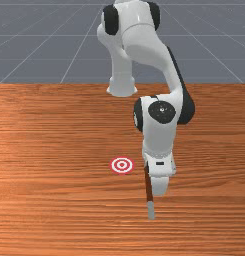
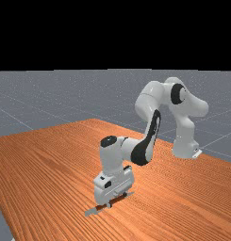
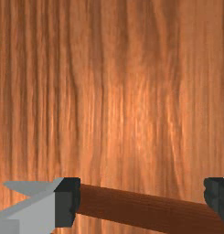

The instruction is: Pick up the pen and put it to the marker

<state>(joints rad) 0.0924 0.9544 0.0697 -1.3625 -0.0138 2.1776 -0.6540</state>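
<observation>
Maybe the open claw (image 3: 141, 201) will slip off the pen (image 1: 151, 209), because its fingers (image 3: 67, 203) line up along it.

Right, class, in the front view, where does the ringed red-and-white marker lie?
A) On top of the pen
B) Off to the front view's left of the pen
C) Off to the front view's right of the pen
B: the marker lies to the front view's left of the pen, with wood showing between them.
</observation>
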